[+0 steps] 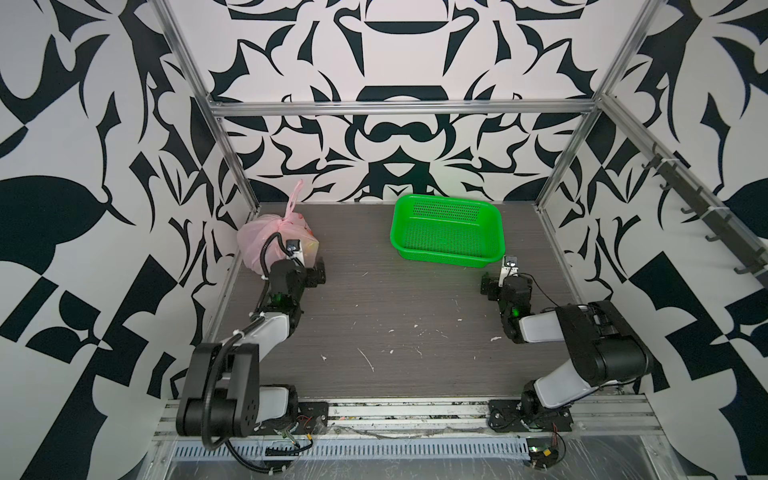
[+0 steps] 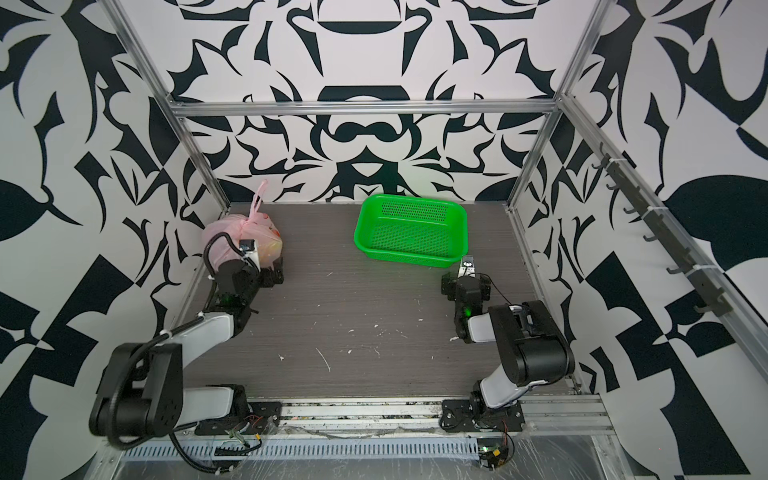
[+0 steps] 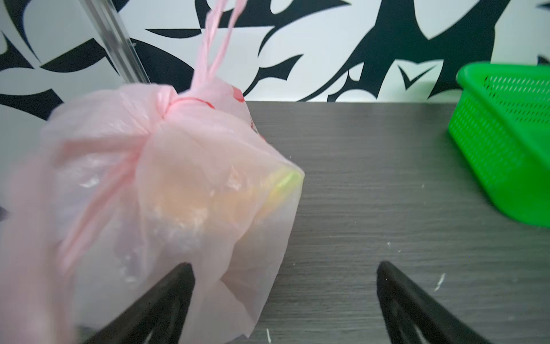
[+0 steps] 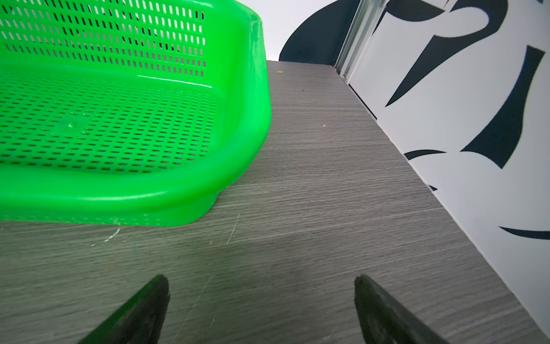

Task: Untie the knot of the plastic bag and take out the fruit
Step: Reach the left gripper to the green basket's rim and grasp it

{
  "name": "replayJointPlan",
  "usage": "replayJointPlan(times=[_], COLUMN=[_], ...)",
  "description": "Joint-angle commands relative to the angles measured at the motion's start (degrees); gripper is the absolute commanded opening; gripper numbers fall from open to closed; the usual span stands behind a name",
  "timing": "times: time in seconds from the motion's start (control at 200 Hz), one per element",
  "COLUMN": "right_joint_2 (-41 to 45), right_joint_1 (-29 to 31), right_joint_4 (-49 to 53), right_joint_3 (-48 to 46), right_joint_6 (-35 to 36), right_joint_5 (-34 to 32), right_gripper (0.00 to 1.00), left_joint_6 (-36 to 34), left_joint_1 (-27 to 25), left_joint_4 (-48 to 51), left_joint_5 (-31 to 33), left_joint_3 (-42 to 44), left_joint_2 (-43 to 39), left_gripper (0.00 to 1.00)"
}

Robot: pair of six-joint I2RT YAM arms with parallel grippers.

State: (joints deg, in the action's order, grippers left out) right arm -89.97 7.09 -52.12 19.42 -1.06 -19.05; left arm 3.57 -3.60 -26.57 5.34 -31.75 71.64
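Plastic bag [image 1: 257, 241]: pale pink and translucent. It sits on the grey surface [image 1: 395, 311] at the far left, close to the patterned side wall in both top views [image 2: 224, 232].
Knot [image 3: 166, 102]: a tight twist on top of the bag, still tied. In a top view it shows at the bag's crown [image 1: 286, 222].
Handles [image 3: 217, 38]: two thin pink loops rising upward from the knot.
Fruit [image 3: 184, 202]: inside the bag, only a blurred orange-yellow mass through the film. A yellow-green tip [image 3: 285, 178] presses against the bag's side. Single pieces cannot be told apart.
Left end effector [image 3: 284, 268]: jaws spread wide and holding nothing. It is raised and just beside the bag's near side. One finger [image 3: 166, 297] overlaps the lower film, but whether it touches cannot be told.
Right end effector [image 4: 261, 280]: jaws spread wide and empty, above bare surface near the basket's near right corner and apart from it.
Basket [image 1: 444, 253]: green and perforated, with nothing in it. It stands just right of centre at the back of the surface, well apart from the bag [image 4: 119, 190].
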Motion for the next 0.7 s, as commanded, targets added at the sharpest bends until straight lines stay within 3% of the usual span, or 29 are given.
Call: replayJointPlan(times=[0.0, 0.105, 0.255, 0.32, 0.51, 0.695], right_joint_2=[1.1, 5.7, 15.4, 19.6, 30.1, 35.0], right_joint_1=[-0.2, -0.2, -0.2, -0.2, -0.2, -0.1], right_joint_4=[-2.2, 4.4, 26.2, 35.0, 56.7, 68.8], right_joint_3=[0.2, 1.3, 8.0, 10.9, 18.8, 24.5], right_joint_6=[0.1, -1.1, -6.7, -12.7, -22.1, -23.3], right_joint_5=[-0.7, -3.8, -7.5, -8.1, -3.3, -2.9], right_gripper=[1.00, 1.00, 1.00, 1.00, 1.00, 1.00], left_joint_6=[8.3, 14.6, 24.8, 29.0, 40.8, 50.1], left_joint_1=[0.2, 0.3, -0.3, -1.7, -13.5, -26.0], left_joint_4=[19.2, 20.0, 30.4, 32.6, 40.1, 39.7], left_joint_5=[1.5, 0.3, 0.0, -0.8, 5.0, 8.5], left_joint_3=[-6.1, -5.1, -8.5, -9.0, -12.0, -16.4], left_joint_2=[-6.4, -11.8, -17.0, -18.6, -18.4, -9.6], left_gripper=[0.99, 0.99, 0.99, 0.99, 0.99, 0.99])
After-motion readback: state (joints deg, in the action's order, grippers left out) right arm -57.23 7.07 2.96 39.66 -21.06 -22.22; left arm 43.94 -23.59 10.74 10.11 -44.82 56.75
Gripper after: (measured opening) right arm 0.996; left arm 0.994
